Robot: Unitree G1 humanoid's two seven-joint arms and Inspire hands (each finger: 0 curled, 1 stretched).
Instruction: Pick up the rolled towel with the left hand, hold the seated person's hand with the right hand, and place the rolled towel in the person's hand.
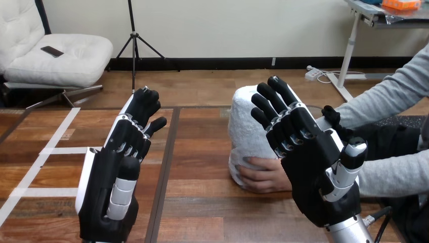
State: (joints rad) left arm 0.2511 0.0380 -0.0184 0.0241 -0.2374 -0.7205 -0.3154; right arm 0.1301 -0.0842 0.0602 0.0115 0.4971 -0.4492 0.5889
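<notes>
— So, where is your rolled towel (248,126)?
— It stands up on the brown wooden surface (202,202). It is white and fluffy, a fat round roll. The person's hand (263,176) wraps round its bottom end.
— And your right hand (308,167)?
— Black and shiny, fingers straight and spread apart, holding nothing. It is up in front of the towel; you cannot tell if they touch.
— Your left hand (114,177)?
— Up over the surface, well apart from the towel, fingers loose and a bit bent, holding nothing.
</notes>
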